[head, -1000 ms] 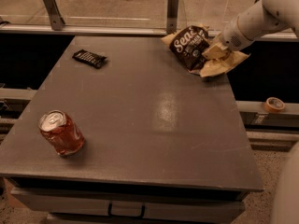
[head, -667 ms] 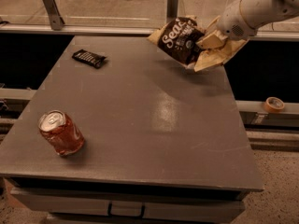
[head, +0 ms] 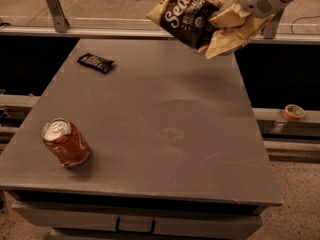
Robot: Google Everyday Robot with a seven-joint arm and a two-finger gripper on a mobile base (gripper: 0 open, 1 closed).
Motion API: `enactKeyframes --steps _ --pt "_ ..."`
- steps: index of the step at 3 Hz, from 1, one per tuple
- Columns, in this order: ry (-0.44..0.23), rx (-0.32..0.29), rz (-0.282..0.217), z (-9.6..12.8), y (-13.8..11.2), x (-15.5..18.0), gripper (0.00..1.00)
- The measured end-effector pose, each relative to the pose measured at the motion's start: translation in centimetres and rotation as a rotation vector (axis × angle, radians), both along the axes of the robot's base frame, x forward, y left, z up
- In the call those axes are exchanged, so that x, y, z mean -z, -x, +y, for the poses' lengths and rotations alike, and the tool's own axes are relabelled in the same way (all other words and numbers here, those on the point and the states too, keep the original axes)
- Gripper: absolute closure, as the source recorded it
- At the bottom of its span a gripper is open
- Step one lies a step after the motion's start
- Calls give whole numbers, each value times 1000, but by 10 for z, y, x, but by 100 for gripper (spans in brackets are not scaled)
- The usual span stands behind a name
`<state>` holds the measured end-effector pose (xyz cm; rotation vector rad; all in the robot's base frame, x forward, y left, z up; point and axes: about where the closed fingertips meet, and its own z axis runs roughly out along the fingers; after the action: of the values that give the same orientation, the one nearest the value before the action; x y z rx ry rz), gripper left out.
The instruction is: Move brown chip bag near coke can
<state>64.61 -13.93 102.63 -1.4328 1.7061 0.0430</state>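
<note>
The gripper [head: 231, 15] grips the brown chip bag [head: 186, 13] up in the air, far right. The coke can [head: 65, 143] sits near left, well apart. The carry is not yet done.

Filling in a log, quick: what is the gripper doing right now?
The gripper is closed on the brown chip bag, holding it in the air over the far right of the table.

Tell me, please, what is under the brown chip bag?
Only the bare table near its far right corner: the brown chip bag hangs clear above it. The tool holds the bag's right side, at upper right; the bag's tan folds cover its grip.
</note>
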Motion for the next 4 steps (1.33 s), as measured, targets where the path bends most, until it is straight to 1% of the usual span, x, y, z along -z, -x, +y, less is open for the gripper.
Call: enactKeyframes --steps 1,2,3,4 --pt "-13 -21 22 14 10 8 100" --pt "-28 -105 38 49 35 14 100" --pt "-58 -202 48 84 60 14 100" --pt "-99 -285 77 124 85 20 100"
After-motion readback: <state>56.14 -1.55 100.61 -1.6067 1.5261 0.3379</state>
